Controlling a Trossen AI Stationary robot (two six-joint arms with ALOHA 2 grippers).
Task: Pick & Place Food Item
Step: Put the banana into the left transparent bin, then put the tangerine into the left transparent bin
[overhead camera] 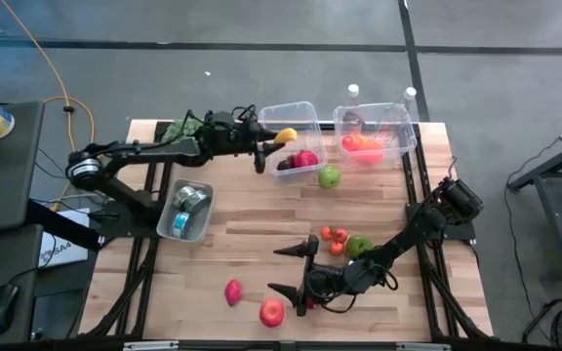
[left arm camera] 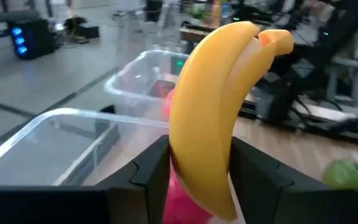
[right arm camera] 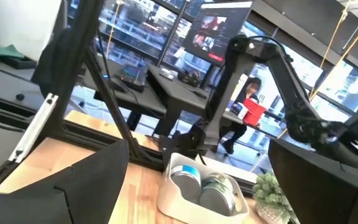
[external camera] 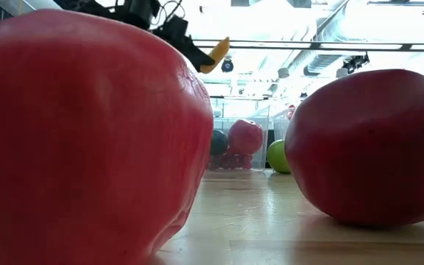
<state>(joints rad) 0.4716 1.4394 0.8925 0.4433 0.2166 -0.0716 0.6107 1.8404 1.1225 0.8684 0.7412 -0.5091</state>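
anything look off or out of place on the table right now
Nothing looks spilled or damaged. Loose fruit lies scattered on the wood: a green apple beside the near clear bin, and two red fruits near the front edge. The left tool holds a banana over that bin; the right tool rests open.

A small white bin (overhead camera: 185,213) holding round tins sits on the wooden desk (overhead camera: 252,234) near its left edge. Two clear bottles (overhead camera: 353,94) stand at the far edge. A yellow cable (overhead camera: 55,73) trails across the grey floor.
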